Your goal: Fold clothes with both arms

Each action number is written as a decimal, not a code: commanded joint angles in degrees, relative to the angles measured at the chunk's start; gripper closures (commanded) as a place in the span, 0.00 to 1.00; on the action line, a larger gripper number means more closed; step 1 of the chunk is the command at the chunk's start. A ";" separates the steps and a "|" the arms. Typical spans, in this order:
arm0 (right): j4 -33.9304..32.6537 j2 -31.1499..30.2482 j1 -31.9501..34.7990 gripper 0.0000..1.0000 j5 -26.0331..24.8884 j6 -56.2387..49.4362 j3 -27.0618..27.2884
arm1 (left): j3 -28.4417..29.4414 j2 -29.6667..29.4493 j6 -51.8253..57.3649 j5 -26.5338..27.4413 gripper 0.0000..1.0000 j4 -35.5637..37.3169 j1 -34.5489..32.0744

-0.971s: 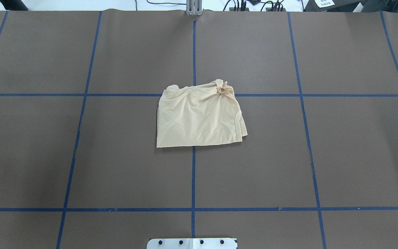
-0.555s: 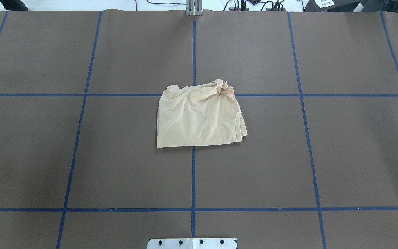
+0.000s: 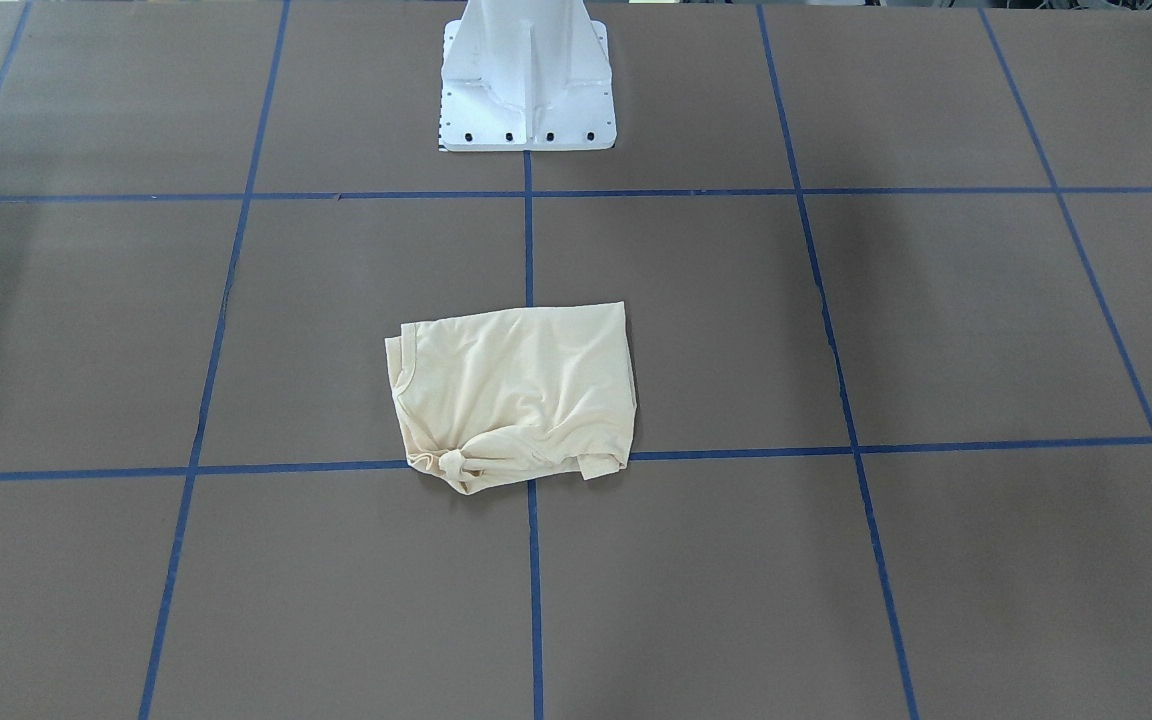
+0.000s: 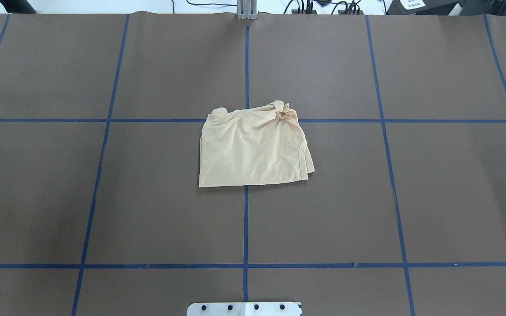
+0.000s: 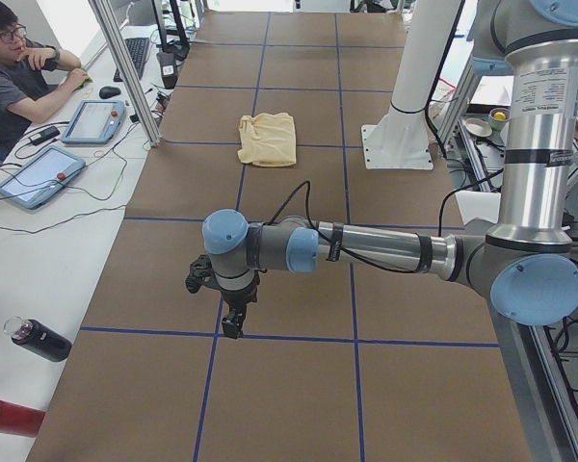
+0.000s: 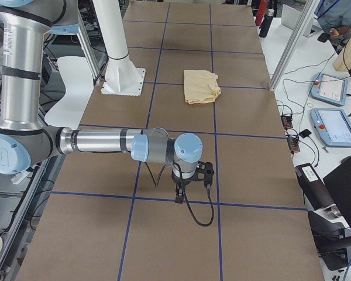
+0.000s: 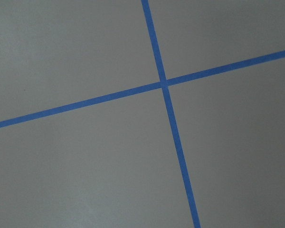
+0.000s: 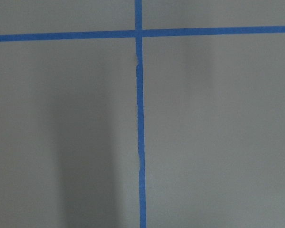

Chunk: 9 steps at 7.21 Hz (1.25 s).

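The clothes (image 4: 253, 151) lie as one pale cream-yellow folded bundle at the table's centre, with a bunched knot at the far right corner; the bundle also shows in the front view (image 3: 516, 390) and both side views (image 5: 268, 140) (image 6: 200, 86). Neither arm touches it. The left gripper (image 5: 233, 322) hangs over bare table far from the clothes, pointing down. The right gripper (image 6: 179, 196) hangs likewise at the other end. Whether either is open or shut I cannot tell. Both wrist views show only brown table and blue tape.
The white pedestal base (image 3: 526, 80) stands at the robot's edge of the table (image 4: 103, 197). A person (image 5: 10, 67) sits at a side desk with tablets (image 5: 39, 178) and a black bottle (image 5: 39, 339).
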 commanded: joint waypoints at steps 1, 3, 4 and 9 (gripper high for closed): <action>1.72 -0.01 -0.01 0.00 0.42 -0.15 -1.08 | 0.10 0.68 0.08 0.01 0.00 -0.55 0.03; 1.72 -0.01 -0.01 0.00 0.50 -0.41 -0.90 | 0.28 1.38 -0.01 -0.08 0.00 -0.55 0.03; 1.72 -0.01 -0.01 0.00 0.51 -0.41 -0.99 | 0.28 1.39 -0.01 -0.08 0.00 -0.55 0.03; 1.81 0.08 0.07 0.00 0.50 0.03 -0.46 | 0.28 1.39 -0.10 -0.08 0.00 -0.55 0.03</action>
